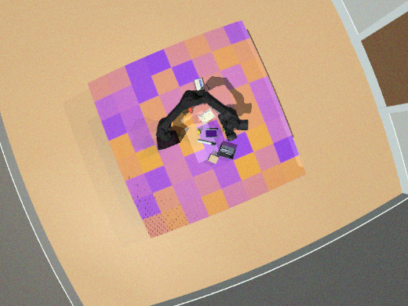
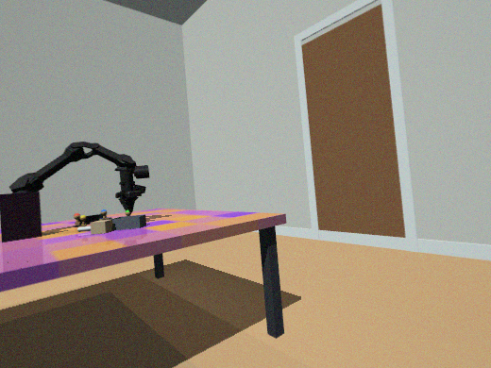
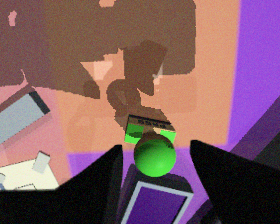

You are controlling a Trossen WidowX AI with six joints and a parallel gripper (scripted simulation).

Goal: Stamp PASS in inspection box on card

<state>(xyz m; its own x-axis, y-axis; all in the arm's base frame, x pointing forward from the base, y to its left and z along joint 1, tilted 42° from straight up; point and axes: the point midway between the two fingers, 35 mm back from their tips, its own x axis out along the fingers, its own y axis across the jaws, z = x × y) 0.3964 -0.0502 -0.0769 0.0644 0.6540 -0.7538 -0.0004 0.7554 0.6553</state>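
Observation:
The stamp with a green ball knob [image 3: 155, 159] [image 2: 127, 212] stands upright on the table; its head shows green patches and a label that seems to read PASS. My gripper [image 3: 156, 148] [image 2: 128, 209] is part open, pointing down, its fingertips on either side of the knob with visible gaps. Nothing is held. The purple ink pad [image 1: 211, 132] [image 3: 157, 206] lies open beside the stamp. The cream card [image 1: 206, 115] [image 3: 22, 171] lies flat; the wrist view cuts it off, and no print can be made out on it. The arm mostly hides the stamp in the top view.
A dark grey box [image 1: 227, 151] [image 2: 130, 223] and a beige block [image 1: 213, 158] [image 2: 101, 226] stand near the pad, with a white rod [image 1: 206, 142]. Red [image 1: 191, 110], yellow [image 1: 198, 132] and blue [image 2: 104, 211] knobs stand nearby. A grey bar [image 3: 20, 117] lies beyond the card.

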